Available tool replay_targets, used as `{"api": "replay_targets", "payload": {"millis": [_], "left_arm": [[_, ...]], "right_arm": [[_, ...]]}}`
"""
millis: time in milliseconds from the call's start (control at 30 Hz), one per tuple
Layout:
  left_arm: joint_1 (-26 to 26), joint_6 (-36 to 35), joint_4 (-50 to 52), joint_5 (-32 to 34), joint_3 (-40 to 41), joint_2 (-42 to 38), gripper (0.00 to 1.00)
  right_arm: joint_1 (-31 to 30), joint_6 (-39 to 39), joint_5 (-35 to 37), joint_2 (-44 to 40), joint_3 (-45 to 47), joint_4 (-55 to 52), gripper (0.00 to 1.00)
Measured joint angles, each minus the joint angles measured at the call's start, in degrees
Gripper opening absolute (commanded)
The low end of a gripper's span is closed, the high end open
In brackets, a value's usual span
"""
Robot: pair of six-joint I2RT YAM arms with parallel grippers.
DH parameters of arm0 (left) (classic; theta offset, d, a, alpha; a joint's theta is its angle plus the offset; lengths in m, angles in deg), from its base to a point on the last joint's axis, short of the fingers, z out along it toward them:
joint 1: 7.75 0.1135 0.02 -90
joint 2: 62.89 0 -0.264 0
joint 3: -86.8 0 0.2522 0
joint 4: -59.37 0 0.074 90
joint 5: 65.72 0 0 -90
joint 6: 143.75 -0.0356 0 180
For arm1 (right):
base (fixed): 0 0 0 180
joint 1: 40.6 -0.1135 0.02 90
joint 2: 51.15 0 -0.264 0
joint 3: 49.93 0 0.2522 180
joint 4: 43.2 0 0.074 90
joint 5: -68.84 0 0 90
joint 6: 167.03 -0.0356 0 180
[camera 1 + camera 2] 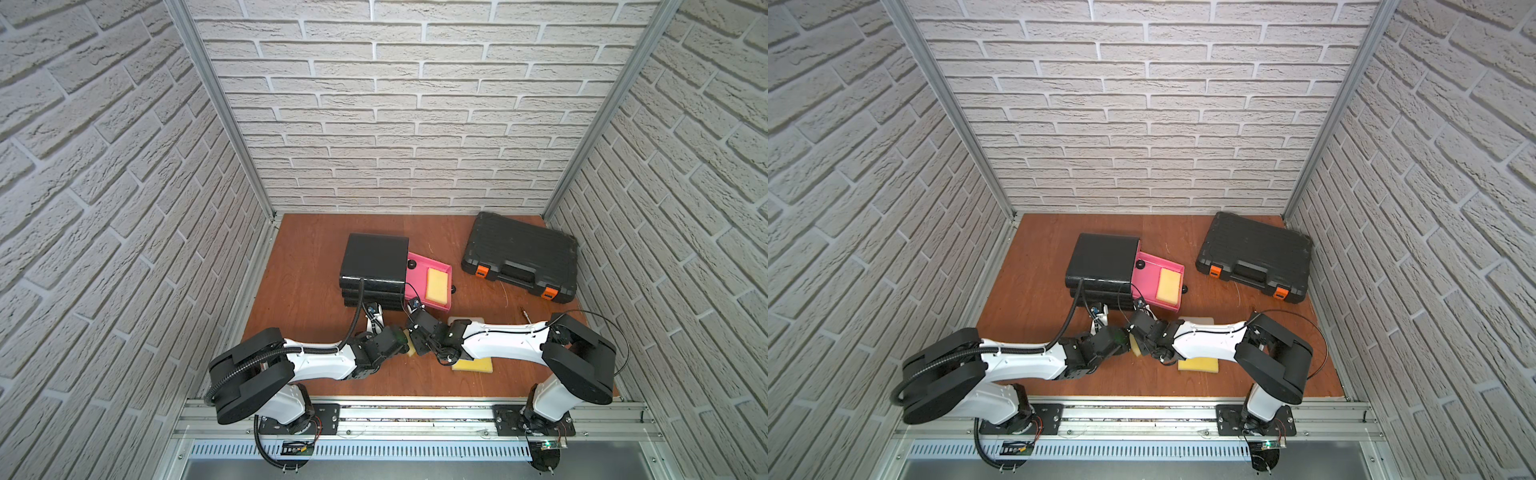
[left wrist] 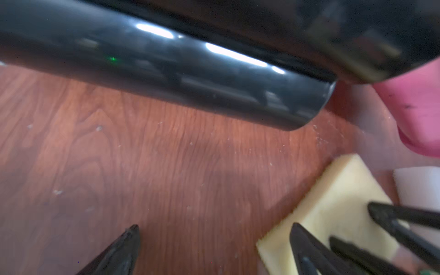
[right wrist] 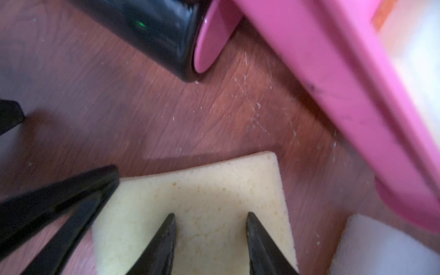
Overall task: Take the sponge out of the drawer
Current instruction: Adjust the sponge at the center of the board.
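A black drawer unit (image 1: 374,257) (image 1: 1102,257) has its pink drawer (image 1: 415,274) (image 1: 1148,274) pulled out, and a yellow sponge (image 1: 437,284) (image 1: 1169,284) lies flat inside. In front of the unit a second yellow sponge (image 1: 411,351) (image 3: 202,190) (image 2: 333,197) lies on the table between both arms. My right gripper (image 3: 210,217) points down at its broad face. Its fingers stand apart and the sponge is wider than the gap. My left gripper (image 2: 214,228) is wide open beside it over bare wood, with one fingertip (image 2: 295,229) at the sponge's corner.
A third yellow sponge (image 1: 473,365) (image 1: 1198,365) lies under the right forearm, near a white pad (image 1: 465,320) (image 3: 381,250). A black tool case (image 1: 521,257) (image 1: 1256,253) with orange latches sits at the back right. Brick walls close in three sides of the wooden table.
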Motion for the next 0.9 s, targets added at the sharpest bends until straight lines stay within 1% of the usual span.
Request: {"api": "replay_targets", "payload": {"millis": [167,267,433,633,900], "left_arm": [[0.0,-0.9,-0.1,0.1,-0.3,0.4,0.96],[0.0,-1.5,-1.2,-0.2,0.8,-0.7,0.96],[-0.4,-3.0,-1.7,-1.6,2.6,-3.1,0.97],[-1.6,-4.9,-1.7,-2.8,2.6,-3.2,0.97],[-1.8,-5.9,-2.1,-3.5,2.6,-3.2,0.98]], "right_arm": [[-1.0,-7.4,2.1,-0.2,-1.1,-4.5,0.47],[-1.2,-10.8,3.0,-0.3,-1.1,-5.6,0.48],[-1.6,-14.1,4.0,-0.3,-1.1,-5.6,0.48],[-1.6,-19.2,5.1,0.5,-2.6,-5.3,0.48],[-1.6,-25.2,8.8,1.6,-2.9,-6.0,0.48]]}}
